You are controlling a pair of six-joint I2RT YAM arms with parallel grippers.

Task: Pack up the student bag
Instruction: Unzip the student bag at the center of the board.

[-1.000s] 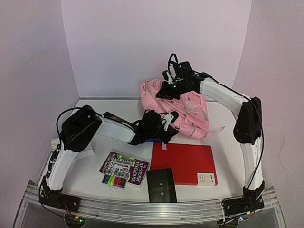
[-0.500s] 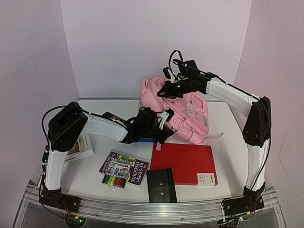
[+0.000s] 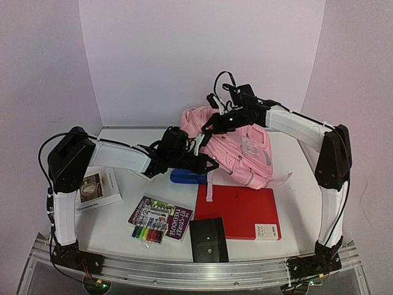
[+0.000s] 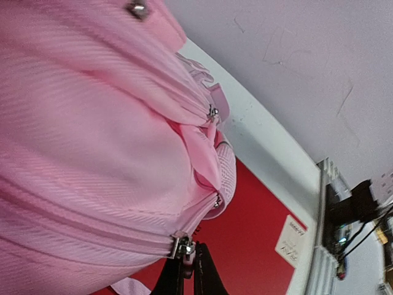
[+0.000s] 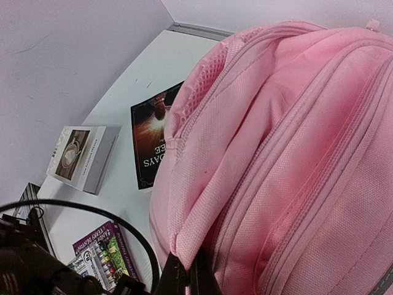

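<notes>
The student bag (image 3: 241, 150), a big soft pink backpack, lies at the back middle of the table. My left gripper (image 3: 207, 163) is at its near left edge. In the left wrist view the black fingers (image 4: 202, 276) are shut on the pale pull of a metal zip slider (image 4: 182, 247) on the student bag (image 4: 92, 153). My right gripper (image 3: 210, 126) is above the bag's top left. In the right wrist view the right gripper (image 5: 187, 275) is shut on a raised fold of the student bag (image 5: 295, 135).
A red notebook (image 3: 242, 209) lies in front of the bag, a black flat case (image 3: 209, 239) at its near left. A marker pack on a purple book (image 3: 158, 221), a blue case (image 3: 189, 177), a white box (image 3: 95, 189) and a dark book (image 5: 153, 132) lie left.
My left arm has swung left and back with the zip pull in its grip, baring the blue case and white box. The right gripper has moved slightly, and the bag has shifted left.
</notes>
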